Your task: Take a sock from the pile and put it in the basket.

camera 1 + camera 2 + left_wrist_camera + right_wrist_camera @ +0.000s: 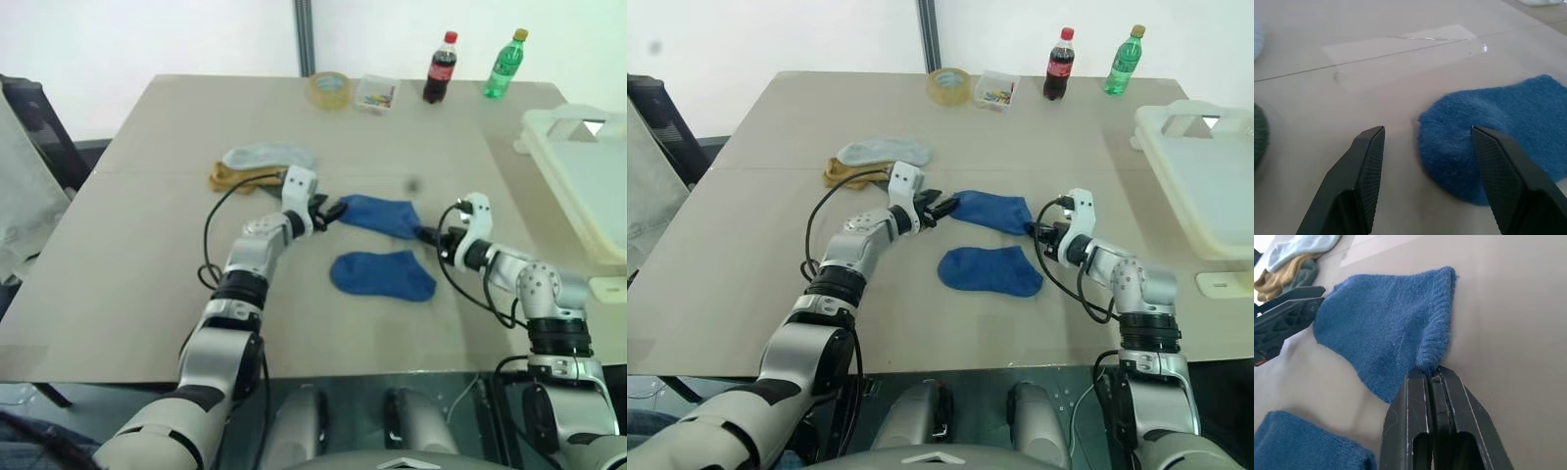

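Right pincer [1432,377] pinching blue sock [1386,328] | left pincer [1425,147] agape

Two royal-blue socks [380,215] — pale grey and mustard pile [257,166] — cream basket [586,176].

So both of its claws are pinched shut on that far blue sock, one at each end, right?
Not quite. Only the right gripper is pinched shut on the far blue sock. The left wrist view shows the left gripper open, its fingers straddling the sock's other end.
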